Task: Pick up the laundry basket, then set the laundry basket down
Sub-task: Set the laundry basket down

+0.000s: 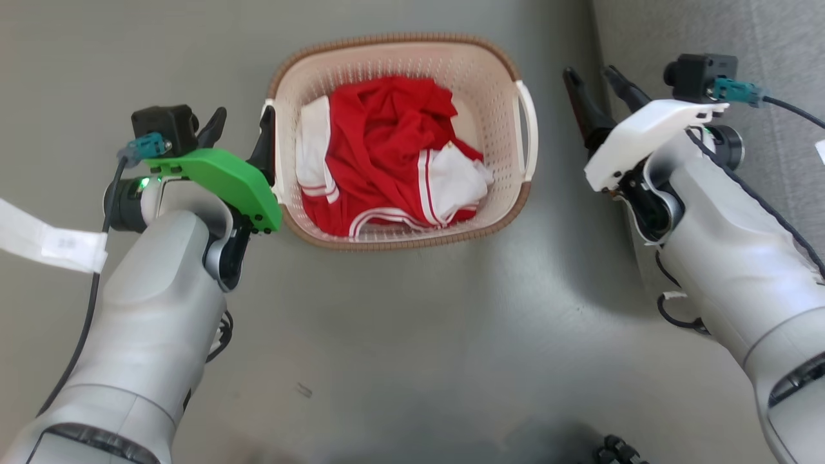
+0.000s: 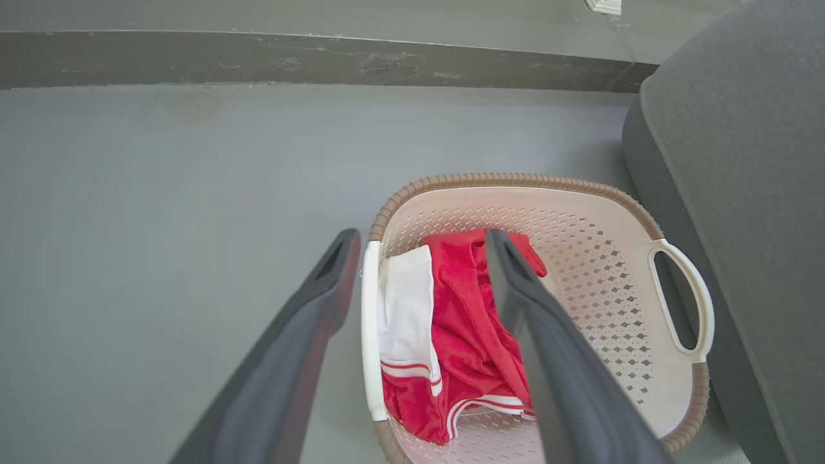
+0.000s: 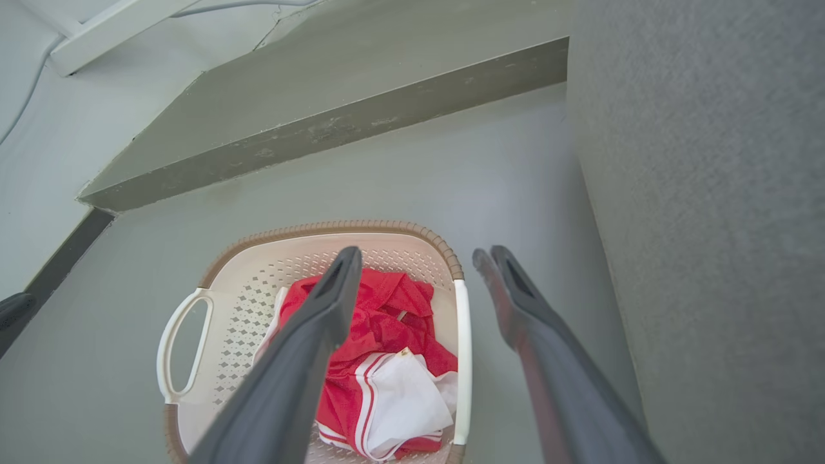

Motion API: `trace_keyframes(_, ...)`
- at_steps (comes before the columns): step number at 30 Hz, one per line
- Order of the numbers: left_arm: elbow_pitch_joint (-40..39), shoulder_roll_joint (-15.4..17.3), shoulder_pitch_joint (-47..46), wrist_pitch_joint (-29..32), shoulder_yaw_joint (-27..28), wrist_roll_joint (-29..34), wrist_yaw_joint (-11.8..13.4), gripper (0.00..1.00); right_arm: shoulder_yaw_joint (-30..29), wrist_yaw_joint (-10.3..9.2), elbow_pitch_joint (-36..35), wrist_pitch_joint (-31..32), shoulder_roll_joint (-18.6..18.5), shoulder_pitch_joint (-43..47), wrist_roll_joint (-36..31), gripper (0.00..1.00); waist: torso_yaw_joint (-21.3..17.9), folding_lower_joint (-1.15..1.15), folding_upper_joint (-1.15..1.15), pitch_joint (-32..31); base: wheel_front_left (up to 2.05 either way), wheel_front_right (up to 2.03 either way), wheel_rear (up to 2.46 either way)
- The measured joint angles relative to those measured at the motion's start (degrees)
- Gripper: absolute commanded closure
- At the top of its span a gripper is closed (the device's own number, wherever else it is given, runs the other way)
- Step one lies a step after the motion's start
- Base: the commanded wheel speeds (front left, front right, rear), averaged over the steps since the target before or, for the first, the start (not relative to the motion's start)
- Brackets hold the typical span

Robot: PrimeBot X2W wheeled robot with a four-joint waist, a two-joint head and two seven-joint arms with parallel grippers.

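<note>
Flanking the laundry basket (image 1: 477, 90) with both arms, at twelve o'clock in the head view. Standing it upright on the grey floor (image 1: 419, 335), with a crumpled red-and-white garment (image 1: 387, 148) lying inside.

Hovering the left gripper (image 1: 245, 116) at the basket's nine o'clock, jaws spread wide and grasping nothing. Bringing the inner finger (image 1: 263, 148) right up against the white left handle (image 1: 278, 171); touching or just clear, impossible to tell. Framing that handle between the two dark fingers in the left wrist view, one finger showing over the floor at nine o'clock, the other over the red cloth at three o'clock.

Hanging the right gripper (image 1: 589, 72) at the basket's three o'clock, clear of the white right handle (image 1: 532, 132), jaws parted wide and empty. Framing that handle between the fingers in the right wrist view, one finger showing over the garment, the other over bare floor.

Working beside grey upholstered furniture (image 1: 709, 38), at three o'clock of the right arm.
</note>
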Motion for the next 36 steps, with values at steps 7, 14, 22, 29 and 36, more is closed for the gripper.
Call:
trace_keyframes(7, -4.19, 1.24, 5.03, 0.0, 3.2, 1.45, 0.0, 0.0, -3.5, 0.0, -3.93, 0.0, -2.47, 4.7, -2.64, 0.0, 0.33, 0.0, 0.0, -6.5, 0.0, 0.0, 0.0)
trace_keyframes(14, -7.77, 1.77, 9.87, 0.12, 6.12, 3.23, 0.01, 0.0, -5.71, 0.0, -7.37, 0.0, -3.49, 8.6, -5.87, 0.0, 0.54, 0.0, 0.0, -11.43, 0.0, 0.0, 0.0)
trace_keyframes(22, -13.19, 2.24, 16.14, 0.14, 10.5, 5.23, 0.36, 0.0, -8.9, -0.38, -13.5, 0.0, -5.53, 14.46, -12.25, 0.0, 0.57, 0.0, 0.0, -18.05, 0.0, 0.0, 0.0)
trace_keyframes(29, -17.96, 2.7, 21.72, 0.14, 13.16, 8.46, 1.19, 0.0, -12.87, -1.81, -19.09, 0.0, -5.97, 20.99, -15.16, 0.0, 0.57, 0.0, 0.0, -23.61, 0.0, 0.0, 0.0)
trace_keyframes(36, -24.04, 2.81, 25.51, 0.14, 16.15, 11.32, 1.64, 0.0, -16.21, -2.83, -25.1, 0.0, -5.94, 25.43, -18.26, 0.0, 0.47, 0.0, 0.0, -27.73, 0.0, 0.0, 0.0)
